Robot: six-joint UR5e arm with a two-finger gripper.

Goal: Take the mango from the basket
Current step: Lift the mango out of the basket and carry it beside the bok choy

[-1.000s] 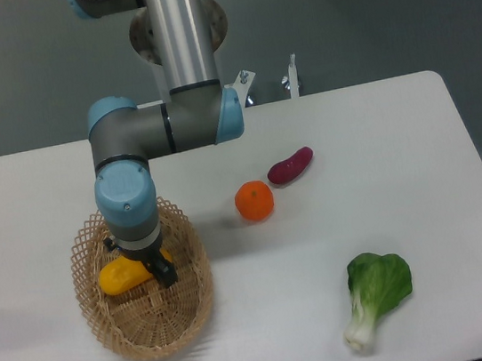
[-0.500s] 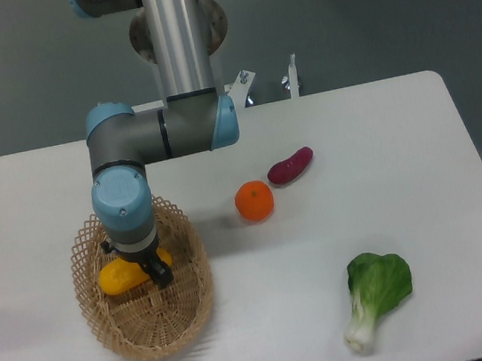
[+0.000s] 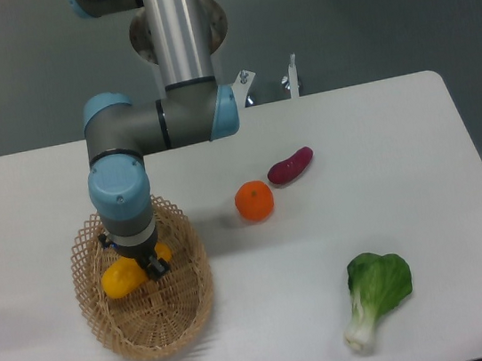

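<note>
The mango (image 3: 118,279), glossy yellow-orange and oblong, lies in the left half of the oval woven wicker basket (image 3: 187,309) at the table's front left. My gripper (image 3: 150,267) points straight down into the basket, directly under the blue wrist joint. Its dark fingertips (image 3: 156,267) press on the mango's middle, with yellow showing on both sides of them, so it is shut on the fruit. The wrist hides most of the fingers and the mango's upper part.
A round orange (image 3: 254,200) and a purple sweet potato (image 3: 290,165) lie right of the basket, mid-table. A green bok choy (image 3: 376,292) lies at the front right. The arm's base column stands at the table's rear edge.
The wrist has drifted slightly left and up over the basket, and less of the fingers shows below it. The mango has barely shifted.
</note>
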